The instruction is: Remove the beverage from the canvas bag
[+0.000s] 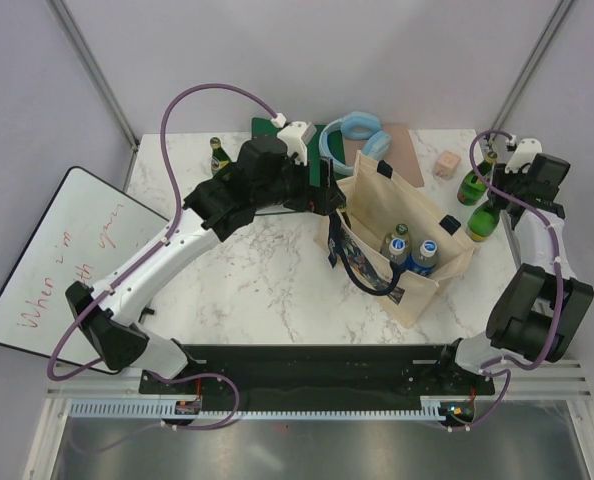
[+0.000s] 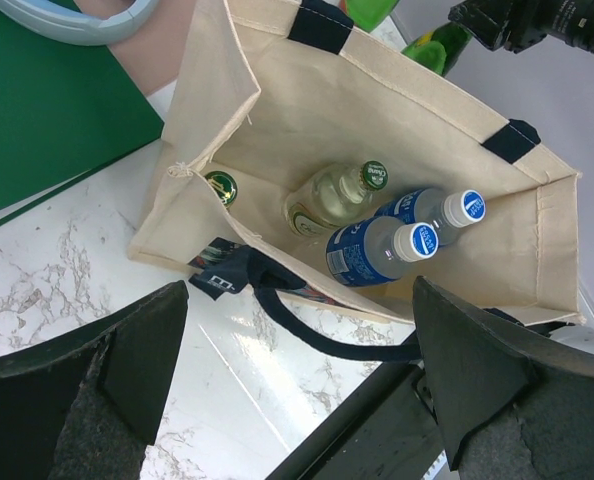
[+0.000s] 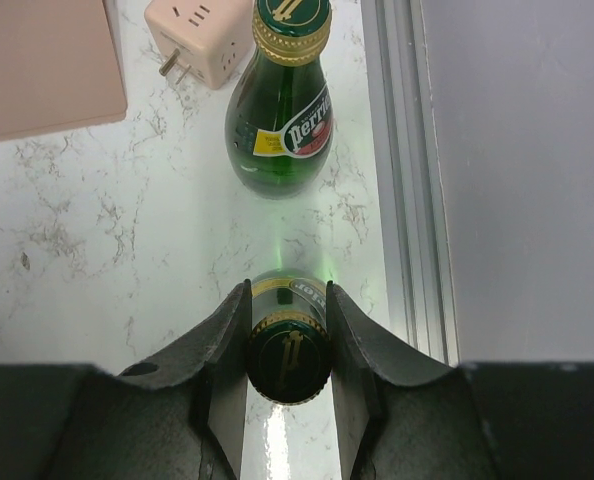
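Note:
The beige canvas bag (image 1: 422, 285) stands open right of the table's middle, and its inside shows in the left wrist view (image 2: 377, 110). In it lie two blue-labelled water bottles (image 2: 377, 250) (image 2: 432, 210), a clear glass bottle with a green cap (image 2: 327, 195) and another green cap (image 2: 220, 187). My left gripper (image 2: 297, 385) is open and empty, just left of the bag above its dark handle (image 2: 317, 335). My right gripper (image 3: 288, 330) is shut on the neck of an upright green Perrier bottle (image 3: 288, 355) at the table's right edge (image 1: 484, 222).
A second green Perrier bottle (image 3: 282, 120) stands just behind the held one. A pink plug adapter (image 3: 192, 35) and a pink board (image 3: 37, 60) lie behind. The metal table rail (image 3: 407, 200) runs close on the right. A whiteboard (image 1: 67, 255) lies at left; a dark bottle (image 1: 218, 155) stands at back left.

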Robot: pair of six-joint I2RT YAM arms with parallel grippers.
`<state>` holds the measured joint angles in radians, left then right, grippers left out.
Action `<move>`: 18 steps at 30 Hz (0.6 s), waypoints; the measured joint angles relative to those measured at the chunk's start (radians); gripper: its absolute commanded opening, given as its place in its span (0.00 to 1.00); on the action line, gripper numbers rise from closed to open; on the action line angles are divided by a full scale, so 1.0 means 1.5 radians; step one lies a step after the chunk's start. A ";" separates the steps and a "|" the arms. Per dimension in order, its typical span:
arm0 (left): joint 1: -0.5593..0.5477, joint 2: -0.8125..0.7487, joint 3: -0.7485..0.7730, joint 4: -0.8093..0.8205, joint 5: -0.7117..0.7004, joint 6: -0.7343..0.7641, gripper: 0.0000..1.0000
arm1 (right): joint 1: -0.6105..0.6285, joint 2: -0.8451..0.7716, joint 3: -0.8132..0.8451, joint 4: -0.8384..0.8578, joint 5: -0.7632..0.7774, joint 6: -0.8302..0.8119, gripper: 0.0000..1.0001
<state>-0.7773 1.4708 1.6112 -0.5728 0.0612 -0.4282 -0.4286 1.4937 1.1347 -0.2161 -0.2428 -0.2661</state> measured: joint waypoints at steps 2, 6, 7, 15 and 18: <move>0.000 0.001 0.000 0.000 0.001 0.000 1.00 | 0.000 0.000 0.000 0.000 0.000 0.000 0.23; 0.000 0.002 0.000 0.000 0.002 0.000 1.00 | 0.000 0.000 -0.005 0.009 0.000 0.000 0.57; 0.000 0.003 0.000 0.000 0.002 0.000 1.00 | 0.000 0.000 -0.006 0.013 0.001 -0.001 0.62; 0.000 0.026 0.026 -0.013 0.016 0.000 0.98 | -0.001 -0.027 -0.005 0.031 -0.001 -0.012 0.89; 0.000 0.044 0.054 -0.022 0.020 0.000 0.97 | -0.001 -0.045 0.003 0.013 -0.011 -0.012 0.97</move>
<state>-0.7773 1.5364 1.6917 -0.6060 0.0917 -0.4282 -0.4294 1.4269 1.1397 -0.1963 -0.2600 -0.2848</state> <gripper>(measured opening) 0.984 0.894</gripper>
